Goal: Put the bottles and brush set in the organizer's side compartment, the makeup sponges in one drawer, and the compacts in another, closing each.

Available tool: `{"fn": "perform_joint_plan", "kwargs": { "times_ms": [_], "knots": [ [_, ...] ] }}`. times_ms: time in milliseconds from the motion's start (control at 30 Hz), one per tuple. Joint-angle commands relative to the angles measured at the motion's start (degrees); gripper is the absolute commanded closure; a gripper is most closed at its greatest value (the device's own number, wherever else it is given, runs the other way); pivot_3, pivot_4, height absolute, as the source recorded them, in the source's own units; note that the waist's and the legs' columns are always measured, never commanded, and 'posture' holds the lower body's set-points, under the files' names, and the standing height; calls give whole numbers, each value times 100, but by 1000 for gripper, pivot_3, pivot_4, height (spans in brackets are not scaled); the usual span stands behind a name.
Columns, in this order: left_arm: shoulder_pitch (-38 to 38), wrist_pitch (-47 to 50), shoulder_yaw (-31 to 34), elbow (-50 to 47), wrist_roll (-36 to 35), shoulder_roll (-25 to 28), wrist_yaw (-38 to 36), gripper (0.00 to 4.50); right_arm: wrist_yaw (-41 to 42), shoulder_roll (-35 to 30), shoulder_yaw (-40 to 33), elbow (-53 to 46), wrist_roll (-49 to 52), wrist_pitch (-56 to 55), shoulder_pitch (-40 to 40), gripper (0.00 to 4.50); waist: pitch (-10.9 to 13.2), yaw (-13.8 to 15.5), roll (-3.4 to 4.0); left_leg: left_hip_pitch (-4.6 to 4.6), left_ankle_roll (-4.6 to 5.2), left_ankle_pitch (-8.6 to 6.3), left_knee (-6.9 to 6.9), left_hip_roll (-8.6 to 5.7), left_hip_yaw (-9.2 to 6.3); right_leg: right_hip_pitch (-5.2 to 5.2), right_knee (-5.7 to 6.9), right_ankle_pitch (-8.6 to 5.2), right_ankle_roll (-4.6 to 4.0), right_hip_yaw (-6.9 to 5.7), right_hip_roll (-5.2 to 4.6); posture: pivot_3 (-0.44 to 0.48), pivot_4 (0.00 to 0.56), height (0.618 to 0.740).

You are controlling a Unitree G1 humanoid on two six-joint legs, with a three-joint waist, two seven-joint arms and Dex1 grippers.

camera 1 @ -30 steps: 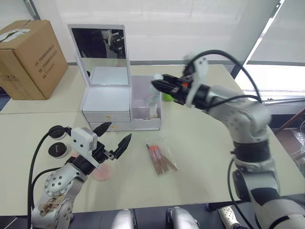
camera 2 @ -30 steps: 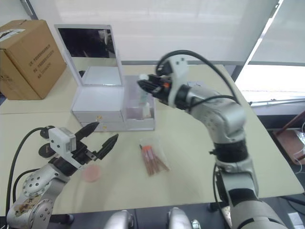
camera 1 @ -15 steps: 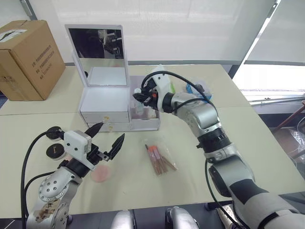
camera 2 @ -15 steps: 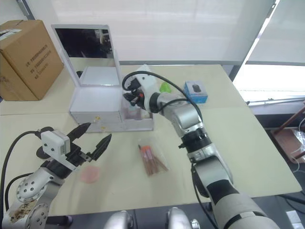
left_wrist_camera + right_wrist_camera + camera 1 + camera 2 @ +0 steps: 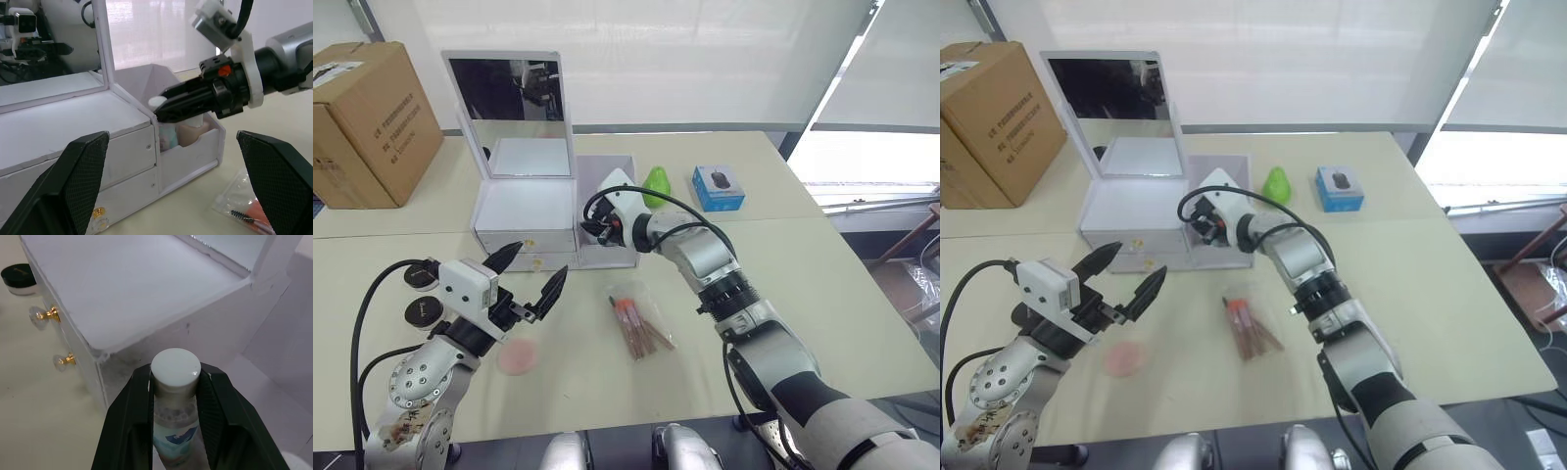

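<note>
Table: we see a pale beige top (image 5: pixel 783 284) under a bright shaded window, with a cardboard box (image 5: pixel 367 122) at the far left.
Organizer: we see the white box (image 5: pixel 524 220) with its mirror upright and both gold-knobbed drawers closed.
Right gripper (image 5: pixel 174 396): we see its black fingers clamped on the neck of a white-capped clear bottle (image 5: pixel 175 401), held upright inside the side compartment (image 5: pixel 607 211) just beside the drawer wall.
Second bottle (image 5: pixel 190 134): we see it standing in the same bin, next to the held one.
Left gripper (image 5: pixel 530 279): we see it above the table in front of the drawers, fingers spread wide, holding nothing.
Sponge (image 5: pixel 517 358): we see a pink puff flat on the table, under the left gripper.
Compacts (image 5: pixel 421 294): two black-lidded cases left of the left gripper.
Brush set (image 5: pixel 641 323): we see it in its clear bag on the table, in front of the side bin.
Extras: a green object (image 5: pixel 654 183) and a blue box (image 5: pixel 718 186) lie behind the right arm.
</note>
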Motion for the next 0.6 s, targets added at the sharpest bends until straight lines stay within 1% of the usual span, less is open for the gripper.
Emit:
{"fn": "perform_joint_plan", "kwargs": {
  "times_ms": [33,233,300,333,400,567,600],
  "knots": [
    [-137,113,78,-282,-134,56,100,0,54,72,-80,-53,-103,-180,-24,3593,0,-2,0,0,0,0,0,0,0,0,0,0,0,0,0,0,150,740],
    [-346,350,30,-337,-174,101,207,0,10,212,-198,85,-170,-210,-3,3593,0,-9,0,4,0,0,0,0,-5,5,-1,0,0,0,3,0,150,740],
    [-396,426,24,-362,-194,108,240,0,17,232,-271,47,-156,-208,-24,2842,0,-7,0,6,0,0,0,0,-6,7,-1,-1,0,0,4,0,150,740],
    [-408,455,25,-376,-197,111,246,0,28,237,-308,3,-141,-195,-33,2625,0,-8,0,5,0,0,0,0,-7,7,-1,-1,0,-2,4,0,150,740],
    [-414,489,29,-384,-212,115,247,0,47,220,-397,-139,-102,-146,-77,1988,0,-16,0,4,0,0,0,0,-8,6,-1,0,0,0,4,0,150,740],
    [-409,466,36,-314,-238,124,167,0,85,129,-816,-1043,237,350,-260,290,1,-19,2,2,0,0,0,0,-13,1,0,0,0,2,10,0,150,740],
    [-405,449,40,-294,-242,127,145,0,88,115,-905,-1290,334,517,-289,290,1,-19,2,2,0,0,0,0,-14,0,-1,0,0,3,11,0,150,740]
  ]
}}
